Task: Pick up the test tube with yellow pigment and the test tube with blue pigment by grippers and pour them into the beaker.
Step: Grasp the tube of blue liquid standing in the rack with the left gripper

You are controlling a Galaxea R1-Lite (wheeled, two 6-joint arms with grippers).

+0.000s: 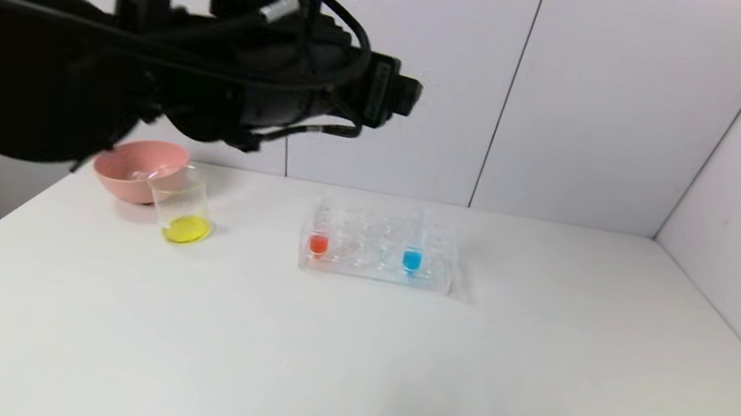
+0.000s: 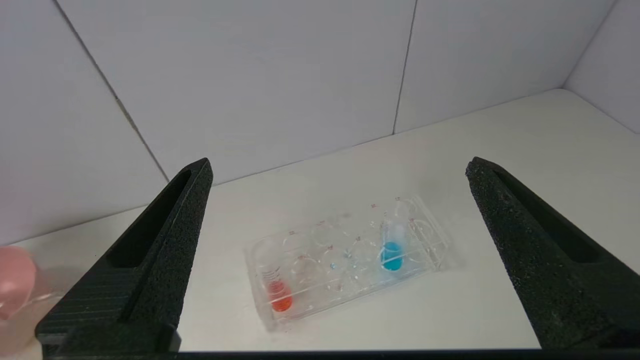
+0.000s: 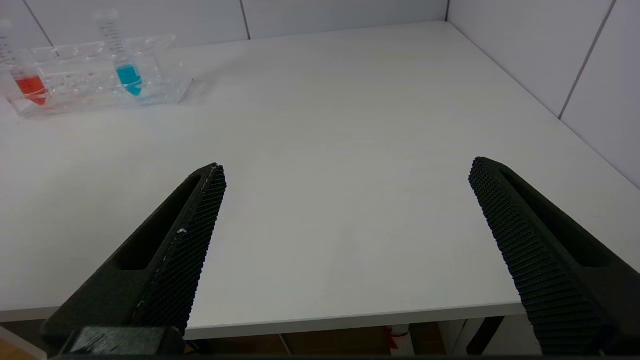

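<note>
Left gripper (image 2: 337, 167), fingers spread and empty, hangs above white table (image 1: 386, 378); right gripper (image 3: 347, 167) likewise spread; pale panelled walls (image 1: 590, 87) behind.

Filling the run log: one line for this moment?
yellow: in beaker | blue tube: racked | left gripper: open, raised | right gripper: open, parked

Left arm raised high at far left, dark bulk filling upper left of head view, wrist cabled and pointing right. Left claw (image 2: 337, 167) wide open, nothing between tapered black fingers (image 2: 165, 240), held well above tabletop. Right arm low at near edge, out of head view. Right claw (image 3: 347, 170) wide open, empty, ribbed fingers (image 3: 187, 240) angled forward and down.
</note>
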